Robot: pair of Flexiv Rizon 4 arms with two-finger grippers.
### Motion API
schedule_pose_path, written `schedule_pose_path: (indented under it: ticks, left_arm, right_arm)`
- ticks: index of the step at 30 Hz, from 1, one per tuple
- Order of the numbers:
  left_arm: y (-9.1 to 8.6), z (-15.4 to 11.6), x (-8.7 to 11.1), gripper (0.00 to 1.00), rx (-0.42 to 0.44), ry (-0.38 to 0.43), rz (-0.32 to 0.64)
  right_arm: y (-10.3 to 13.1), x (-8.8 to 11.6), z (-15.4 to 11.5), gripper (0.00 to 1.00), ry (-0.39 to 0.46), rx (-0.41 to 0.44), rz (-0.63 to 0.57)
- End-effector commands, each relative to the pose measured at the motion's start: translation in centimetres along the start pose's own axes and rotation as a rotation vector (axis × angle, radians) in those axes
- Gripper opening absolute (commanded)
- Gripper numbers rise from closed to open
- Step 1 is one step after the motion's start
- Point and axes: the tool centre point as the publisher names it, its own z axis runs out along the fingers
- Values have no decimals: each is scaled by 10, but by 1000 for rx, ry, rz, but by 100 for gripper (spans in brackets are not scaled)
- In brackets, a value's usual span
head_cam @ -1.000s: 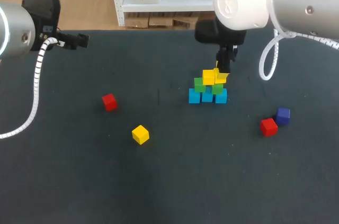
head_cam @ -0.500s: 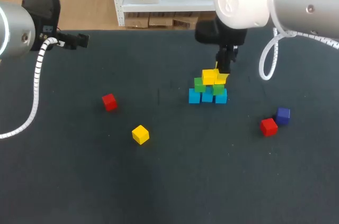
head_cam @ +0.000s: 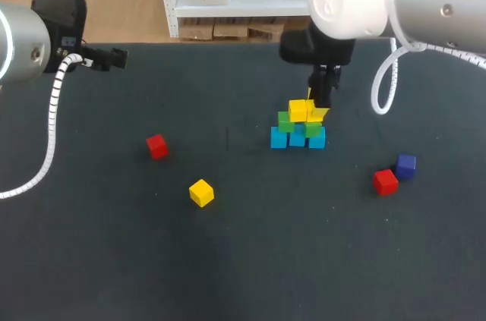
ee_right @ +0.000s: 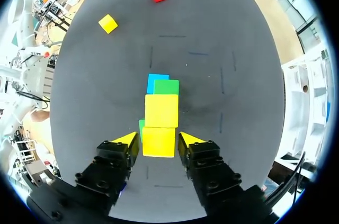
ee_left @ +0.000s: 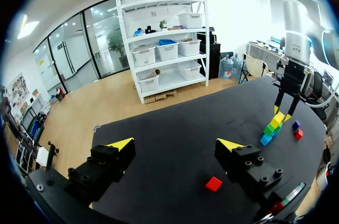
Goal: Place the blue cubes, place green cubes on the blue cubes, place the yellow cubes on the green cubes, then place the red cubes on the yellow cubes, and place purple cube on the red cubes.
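A stack stands right of the table's middle: blue cubes [head_cam: 279, 139] at the base, green cubes [head_cam: 285, 122] on them, and two yellow cubes [head_cam: 298, 111] on top. My right gripper [head_cam: 319, 105] hangs straight over the stack. In the right wrist view the nearer yellow cube [ee_right: 159, 142] rests on a green cube between the right gripper's [ee_right: 159, 145] fingers, which stand open with thin gaps at both sides. The other yellow cube [ee_right: 161, 110] lies just ahead. My left gripper [ee_left: 177, 147] is open and empty, high at the far left [head_cam: 102, 58].
Loose on the mat are a yellow cube [head_cam: 201, 193], a red cube [head_cam: 157, 146] to the left, and another red cube [head_cam: 385, 181] beside a purple cube [head_cam: 405, 165] to the right. The left wrist view shows the left red cube [ee_left: 214, 184] ahead of its fingers.
The right gripper's fingers have spread a little off the yellow cube on the stack. The left arm and the loose cubes have not moved.
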Motion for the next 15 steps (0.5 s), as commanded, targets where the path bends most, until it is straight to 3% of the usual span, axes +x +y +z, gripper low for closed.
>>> schedule_pose_path:
  ticks: [1,3,5,6,15]
  left_arm:
    - [1,1,0,100,7,0,1]
    - [1,1,0,100,7,0,1]
    - [1,1,0,100,7,0,1]
    - [1,1,0,100,7,0,1]
    - [1,1,0,100,7,0,1]
  right_arm:
    - [2,3,-2,60,-5,1,3]
    - [3,4,-3,68,-8,2,10]
    - [4,6,-6,93,-16,8,21]
    - [4,9,-10,100,-28,16,36]
    - [14,31,-45,100,-158,103,138]
